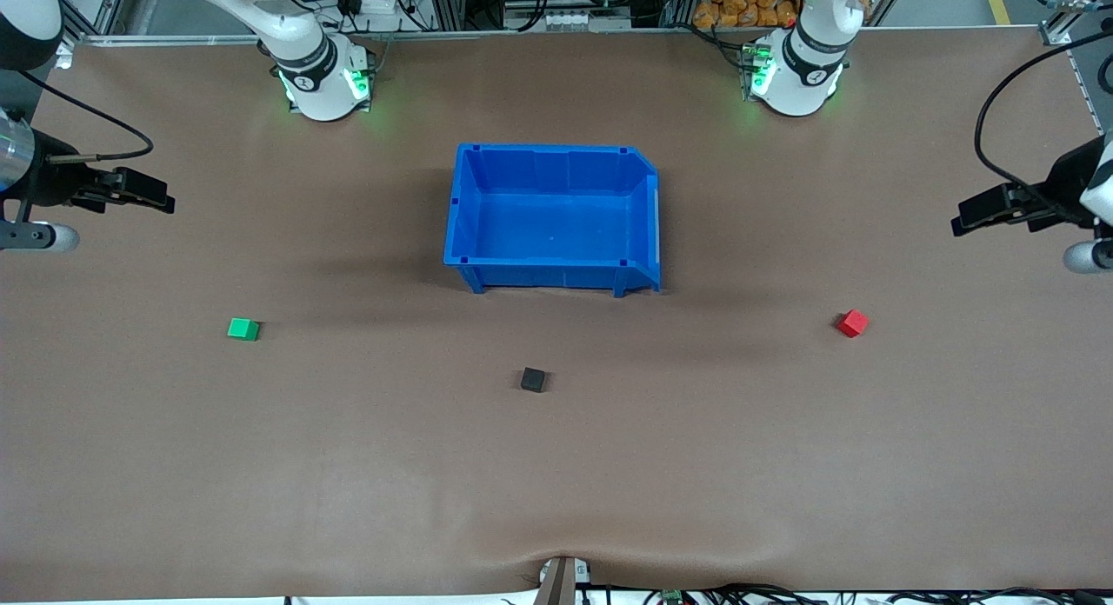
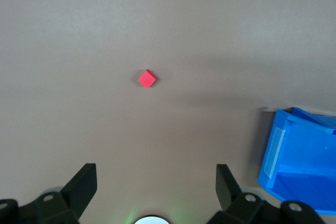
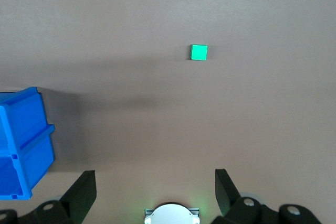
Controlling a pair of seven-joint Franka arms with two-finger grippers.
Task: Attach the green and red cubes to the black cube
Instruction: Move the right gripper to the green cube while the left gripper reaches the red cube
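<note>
Brown worktop (image 1: 556, 483) holds the black cube (image 1: 533, 379) nearest you at 6 o'clock of the bin (image 1: 556, 279); green cube (image 1: 243, 329) and red cube (image 1: 853, 323) flank it. Both claws hang spread, left claw (image 1: 978, 216) and right claw (image 1: 148, 192); you should square each over its cube.

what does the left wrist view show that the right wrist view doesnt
Only the left wrist view shows the red cube, lying alone on the table, with the open left gripper above it. Only the right wrist view shows the green cube, also alone, with the open right gripper above it. Both share the brown table and a corner of the blue bin. Neither shows the black cube, and neither gripper holds anything.
</note>
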